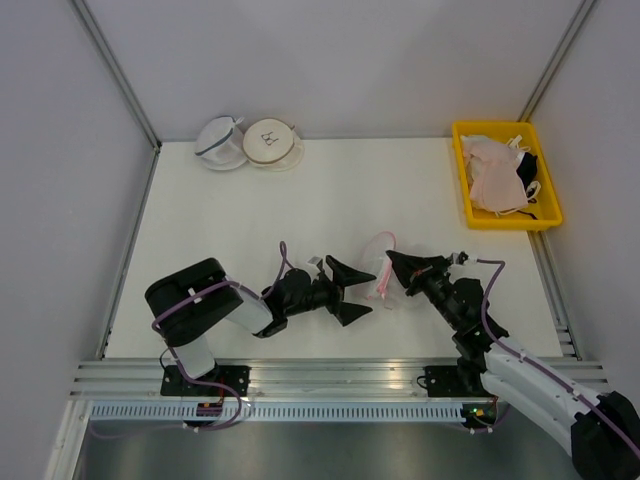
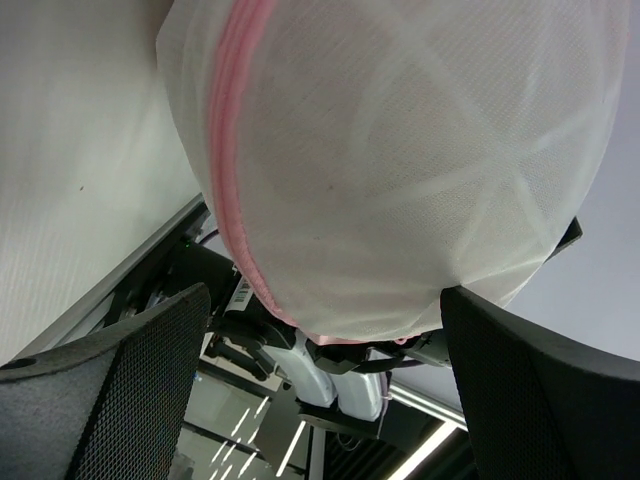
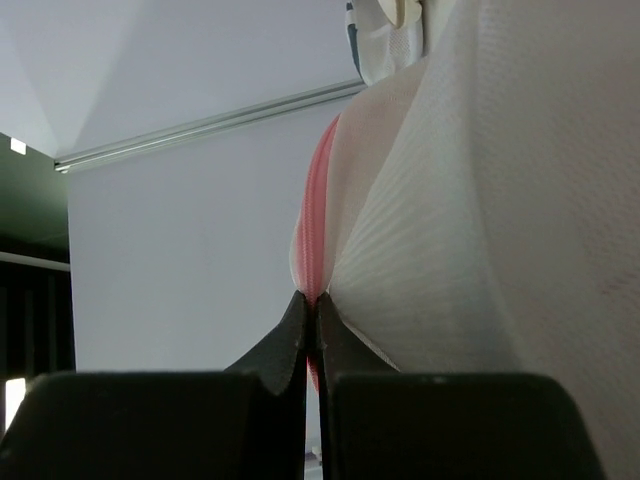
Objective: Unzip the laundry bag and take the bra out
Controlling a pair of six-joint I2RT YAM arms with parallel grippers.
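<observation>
1. The left tool (image 1: 351, 290) gapes wide and grips nothing, its textured black fingers (image 2: 110, 390) flanking the laundry bag (image 1: 383, 272). A careless squeeze could crush the soft dome.
2. The laundry bag, a white mesh dome, sits between both tools near the front of the desk (image 1: 250, 210). The bra cannot be made out inside.
3. The right tool (image 3: 313, 310) is pinched tight on the thin pink rim (image 3: 316, 230). A hard tug could slip that sliver free.

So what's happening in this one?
The right gripper is pinched shut on the pink rim of the laundry bag, holding it up between the two arms. The left gripper is wide open right next to the bag, gripping nothing. No bra is out yet, and I can't tell whether the bag has been unzipped.
</observation>
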